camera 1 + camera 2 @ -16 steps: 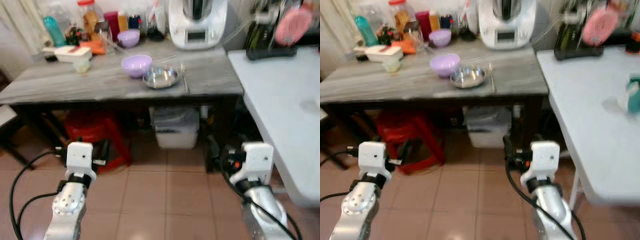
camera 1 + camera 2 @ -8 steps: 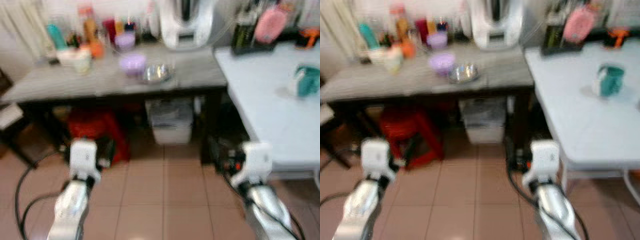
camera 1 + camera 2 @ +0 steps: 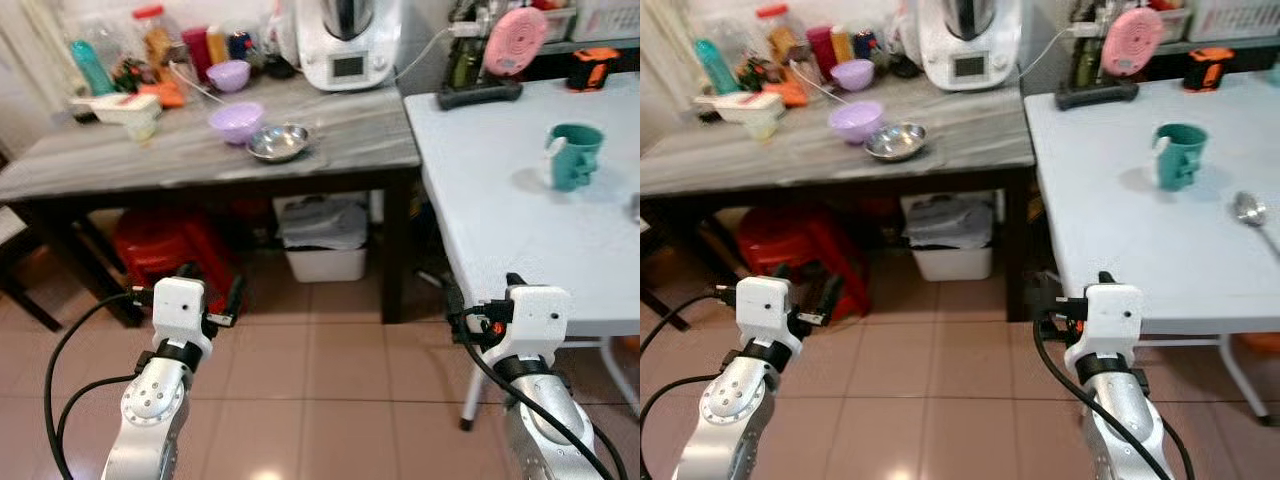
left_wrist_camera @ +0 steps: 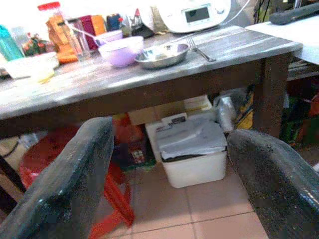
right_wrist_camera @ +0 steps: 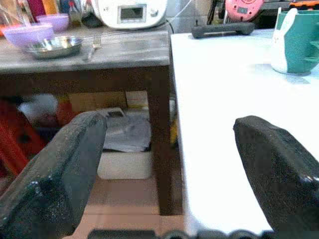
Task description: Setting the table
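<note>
White table (image 3: 1110, 225): you have it ahead on your right, its near edge just above the right arm; it butts against the grey wooden table (image 3: 150, 165).
Writing: you can read none; the display on the white kitchen machine (image 3: 345, 40) is too small to make out.
Left gripper (image 4: 169, 184): your two black fingers (image 4: 75, 184) are spread wide, holding nothing and touching nothing, high over the tiled floor and facing the grey wooden table.
Right gripper (image 5: 169, 179): your fingers (image 5: 60, 174) are wide apart as well, empty, facing the corner of the white table.
Teal mug (image 3: 1177, 155): upright on the white table.
Spoon (image 3: 1250, 212): lying near the mug, towards the right edge.
Steel bowl (image 3: 277, 142): on the grey table, touching or just beside the purple bowl (image 3: 236, 120).
Fork (image 4: 201, 50): beside the steel bowl.
Under the grey table: a white bin (image 3: 322, 238) and a red stool (image 3: 165, 255).
</note>
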Robot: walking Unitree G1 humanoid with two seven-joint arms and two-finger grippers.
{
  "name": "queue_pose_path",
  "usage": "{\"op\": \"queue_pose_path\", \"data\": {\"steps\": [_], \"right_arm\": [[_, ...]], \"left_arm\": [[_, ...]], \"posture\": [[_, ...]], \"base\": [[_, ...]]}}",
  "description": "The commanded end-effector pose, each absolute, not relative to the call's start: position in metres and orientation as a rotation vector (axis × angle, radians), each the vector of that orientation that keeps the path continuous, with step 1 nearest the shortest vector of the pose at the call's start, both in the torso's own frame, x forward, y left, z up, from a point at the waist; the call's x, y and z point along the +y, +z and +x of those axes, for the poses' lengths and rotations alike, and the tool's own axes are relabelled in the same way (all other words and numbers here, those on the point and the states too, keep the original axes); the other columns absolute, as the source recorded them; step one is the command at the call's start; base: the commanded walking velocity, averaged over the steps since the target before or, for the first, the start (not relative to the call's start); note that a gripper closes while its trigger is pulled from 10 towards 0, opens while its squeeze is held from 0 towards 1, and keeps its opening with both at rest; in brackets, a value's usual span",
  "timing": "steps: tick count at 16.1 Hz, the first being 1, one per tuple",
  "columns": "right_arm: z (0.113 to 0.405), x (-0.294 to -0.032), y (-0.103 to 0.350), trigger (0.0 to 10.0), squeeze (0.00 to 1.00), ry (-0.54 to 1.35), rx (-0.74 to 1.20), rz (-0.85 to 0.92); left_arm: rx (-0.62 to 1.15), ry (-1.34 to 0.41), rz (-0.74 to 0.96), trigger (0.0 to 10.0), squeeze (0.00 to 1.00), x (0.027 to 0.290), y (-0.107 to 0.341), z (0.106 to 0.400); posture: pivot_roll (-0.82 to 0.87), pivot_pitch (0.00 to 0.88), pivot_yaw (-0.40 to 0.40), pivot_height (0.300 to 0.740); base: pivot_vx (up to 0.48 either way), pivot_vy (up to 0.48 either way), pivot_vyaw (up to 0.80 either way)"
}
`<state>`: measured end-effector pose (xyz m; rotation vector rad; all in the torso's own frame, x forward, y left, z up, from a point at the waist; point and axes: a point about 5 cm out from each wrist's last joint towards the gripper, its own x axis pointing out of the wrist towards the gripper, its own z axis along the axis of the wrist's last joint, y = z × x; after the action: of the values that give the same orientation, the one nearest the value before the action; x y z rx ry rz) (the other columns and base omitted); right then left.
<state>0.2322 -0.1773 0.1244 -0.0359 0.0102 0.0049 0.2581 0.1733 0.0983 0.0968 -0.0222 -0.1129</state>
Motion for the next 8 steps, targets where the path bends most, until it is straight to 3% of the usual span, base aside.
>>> {"op": "queue_pose_path", "data": {"steps": [1, 8], "right_arm": [[0.2343, -0.1698, 0.1229, 10.0, 0.00, 0.021, 0.022, -0.037], [0.2342, -0.1637, 0.1288, 10.0, 0.00, 0.047, -0.016, 0.013]], "left_arm": [[-0.009, -0.097, 0.108, 10.0, 0.00, 0.1809, 0.0974, 0.2564], [-0.030, -0.132, 0.107, 10.0, 0.00, 0.1748, 0.1042, 0.2597]], "posture": [[-0.07, 0.033, 0.124, 0.740], [-0.07, 0.034, 0.131, 0.740]], "base": [[0.000, -0.398, 0.00], [0.000, -0.405, 0.00]]}}
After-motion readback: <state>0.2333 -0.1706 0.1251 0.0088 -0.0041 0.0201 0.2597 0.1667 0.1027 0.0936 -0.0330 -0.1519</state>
